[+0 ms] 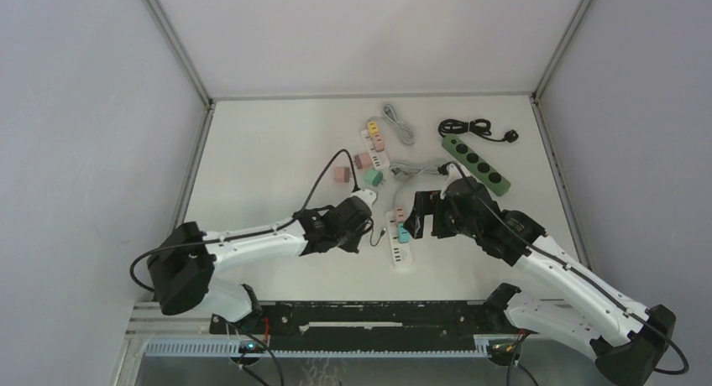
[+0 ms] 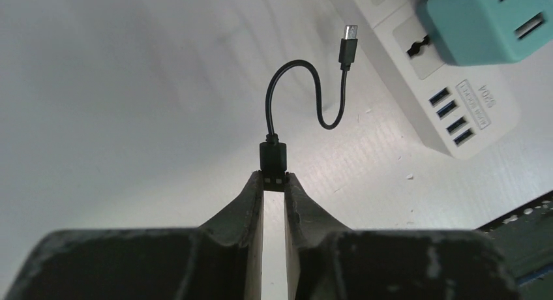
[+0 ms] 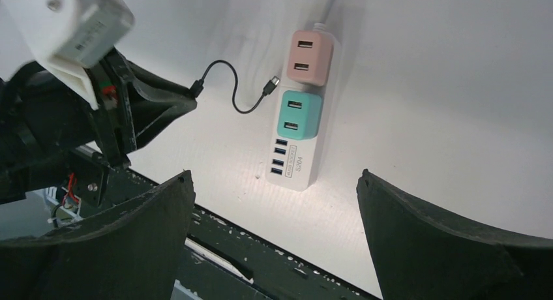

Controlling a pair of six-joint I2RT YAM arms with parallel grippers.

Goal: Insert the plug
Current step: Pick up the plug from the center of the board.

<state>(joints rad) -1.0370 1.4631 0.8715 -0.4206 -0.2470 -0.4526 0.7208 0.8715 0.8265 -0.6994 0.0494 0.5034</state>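
Note:
A short black cable lies just left of the white power strip (image 2: pixel 417 111). My left gripper (image 2: pixel 274 177) is shut on its black USB plug (image 2: pixel 274 156), pinching the plug's end between the fingertips. The cable's small connector (image 2: pixel 349 42) lies free beside the strip. A teal adapter (image 3: pixel 297 114) and a pink adapter (image 3: pixel 306 55) sit in the strip (image 3: pixel 297 169), with several blue USB ports below them. From above, the left gripper (image 1: pixel 369 226) is left of the strip (image 1: pixel 401 250). My right gripper (image 3: pixel 275 176) hangs wide open over the strip and holds nothing.
At the back lie a second white strip (image 1: pixel 375 147) with coloured adapters, a green power strip (image 1: pixel 476 164), a black cord (image 1: pixel 474 128), a grey cable (image 1: pixel 399 122), a pink cube (image 1: pixel 341 174) and a green cube (image 1: pixel 373 177). A black rail (image 1: pixel 361 315) runs along the near edge.

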